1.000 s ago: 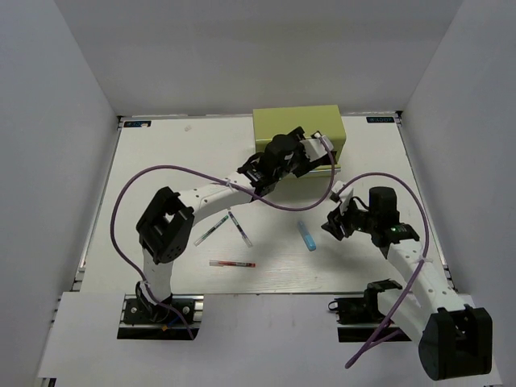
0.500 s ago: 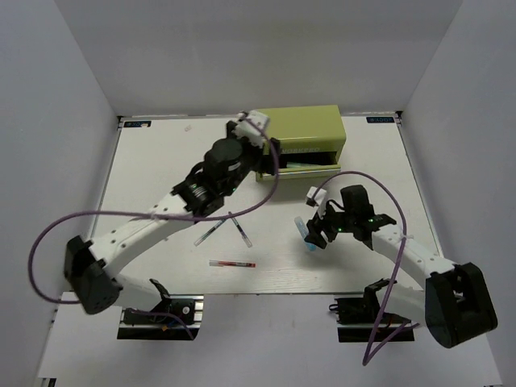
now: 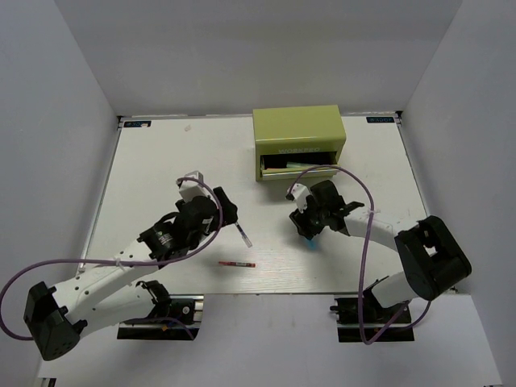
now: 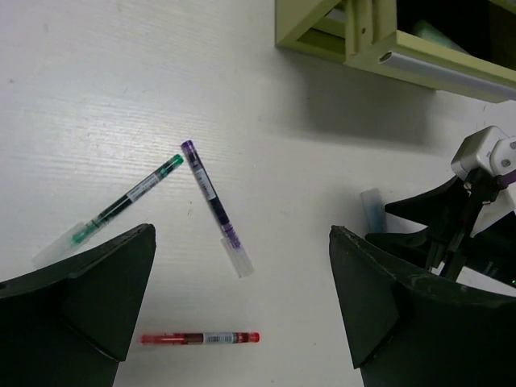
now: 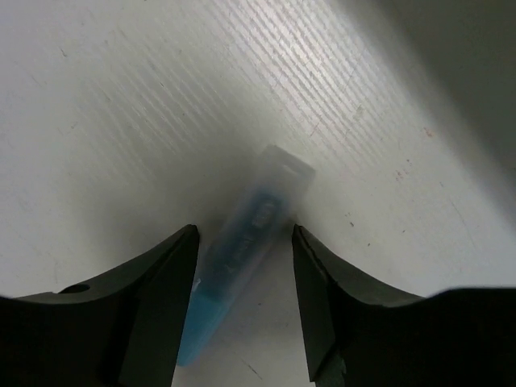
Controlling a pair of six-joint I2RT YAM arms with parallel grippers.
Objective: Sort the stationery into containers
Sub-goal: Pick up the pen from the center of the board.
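Straddling blue marker (image 5: 246,254), right gripper (image 5: 243,234) apart, left gripper (image 4: 242,232) apart above purple pen (image 4: 214,201), inside table (image 3: 161,161) edges

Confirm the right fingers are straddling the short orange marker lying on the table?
Not quite: the short marker between the right fingers is blue, not orange. The right wrist view shows it lying on the white table.

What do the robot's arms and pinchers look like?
The left arm and the right arm are white tubes with chunky black joints. A purple cable loops along each one. The fingers are dark, smooth wedges.
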